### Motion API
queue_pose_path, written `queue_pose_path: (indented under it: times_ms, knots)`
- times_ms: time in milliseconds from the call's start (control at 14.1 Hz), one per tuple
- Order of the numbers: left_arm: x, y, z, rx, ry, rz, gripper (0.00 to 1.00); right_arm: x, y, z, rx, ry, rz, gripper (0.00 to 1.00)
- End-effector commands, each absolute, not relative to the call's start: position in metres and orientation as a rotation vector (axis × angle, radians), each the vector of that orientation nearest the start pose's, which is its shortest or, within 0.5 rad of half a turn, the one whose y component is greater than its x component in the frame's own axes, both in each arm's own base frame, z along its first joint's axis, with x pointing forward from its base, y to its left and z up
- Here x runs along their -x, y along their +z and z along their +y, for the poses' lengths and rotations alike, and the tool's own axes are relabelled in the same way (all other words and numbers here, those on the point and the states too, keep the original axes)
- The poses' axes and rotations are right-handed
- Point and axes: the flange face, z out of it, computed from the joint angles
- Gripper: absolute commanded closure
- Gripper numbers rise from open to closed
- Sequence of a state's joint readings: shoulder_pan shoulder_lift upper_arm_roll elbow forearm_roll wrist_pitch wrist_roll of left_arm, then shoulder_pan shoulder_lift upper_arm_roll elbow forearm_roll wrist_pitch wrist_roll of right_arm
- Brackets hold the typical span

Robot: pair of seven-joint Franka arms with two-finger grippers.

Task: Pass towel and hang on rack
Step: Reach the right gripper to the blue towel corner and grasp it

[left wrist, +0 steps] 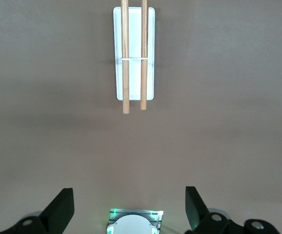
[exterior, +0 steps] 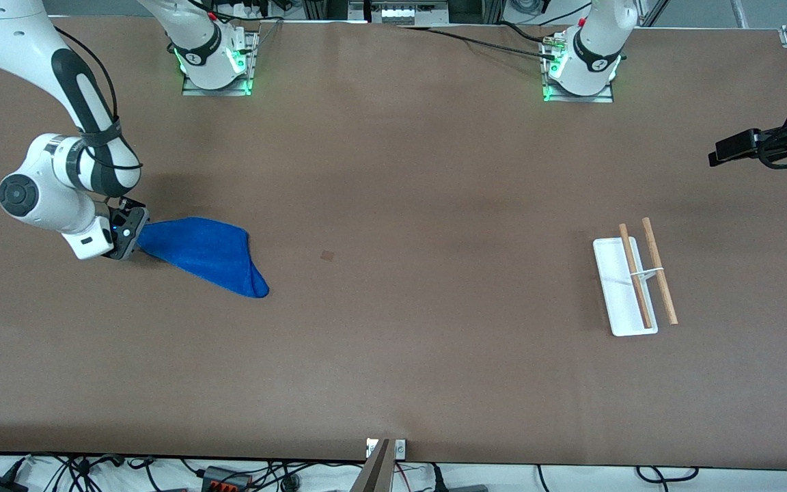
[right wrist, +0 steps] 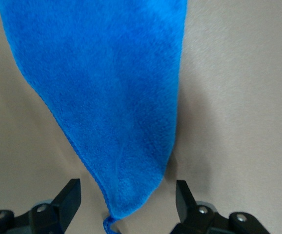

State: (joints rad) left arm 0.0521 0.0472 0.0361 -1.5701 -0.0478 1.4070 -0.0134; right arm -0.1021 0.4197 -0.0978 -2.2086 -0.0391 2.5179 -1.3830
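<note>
Peering at the right arm's end of the brown matte surface (exterior: 393, 355), I find the right end effector (exterior: 127, 236) mostly masked by its own white wrist, down at the surface against the narrow corner of the bright royal-blue fleecy towel (exterior: 205, 254). Its wrist view helps: the two dark fingers (right wrist: 70, 195) stand apart on either side of that tapered corner, not yet pinched onto the cloth, and a tiny loop (right wrist: 109, 225) peeks out at the very tip, partly cut off by the frame edge. The towel lies flat and soft-napped, fanning from the end effector into a rounded wedge.

Toward the left arm's end stands the small rack (exterior: 629, 287): a flat white rectangular base, a thin white wire frame that is hard to make out, and two parallel light-brown wooden rods. The left end effector (left wrist: 129, 209) waits in the air near the table's edge, fingers spread wide and empty, its arm largely cropped from the front view.
</note>
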Motion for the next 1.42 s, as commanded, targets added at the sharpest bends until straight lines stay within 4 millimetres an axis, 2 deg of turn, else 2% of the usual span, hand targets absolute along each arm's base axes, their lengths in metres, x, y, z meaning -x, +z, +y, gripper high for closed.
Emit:
queue_pose_path:
  times_ms: [0,142,284,497,568,781,923,1065,1135,1348]
  knots:
    - [-0.544,0.589,0.044,3.197,0.339,-0.131,0.00,-0.518,0.185,-0.115,2.510,0.145,-1.857,0.23]
    - [-0.544,0.589,0.044,3.197,0.339,-0.131,0.00,-0.517,0.184,-0.119,2.512,0.145,-1.850,0.49]
    - [-0.544,0.589,0.044,3.198,0.339,-0.131,0.00,-0.516,0.182,-0.121,2.513,0.147,-1.848,0.63]
    - [-0.544,0.589,0.044,3.211,0.339,-0.135,0.00,-0.516,0.181,-0.119,2.506,0.149,-1.855,0.94]
    - [-0.544,0.589,0.044,3.211,0.339,-0.135,0.00,-0.517,0.182,-0.119,2.507,0.148,-1.855,1.00]
    - [-0.545,0.587,0.044,3.210,0.344,-0.135,0.00,-0.527,0.194,-0.118,2.521,0.116,-1.877,1.00]
    - [-0.545,0.587,0.044,3.210,0.344,-0.135,0.00,-0.538,0.224,-0.124,2.579,0.034,-1.853,1.00]
    - [-0.545,0.587,0.044,3.210,0.344,-0.135,0.00,-0.552,0.267,-0.115,2.650,-0.140,-1.753,1.00]
    - [-0.545,0.587,0.045,3.210,0.344,-0.137,0.00,-0.561,0.288,-0.101,2.642,-0.210,-1.727,1.00]
    - [-0.545,0.586,0.052,3.214,0.345,-0.137,0.00,-0.612,0.361,-0.053,2.536,-0.373,-1.557,1.00]
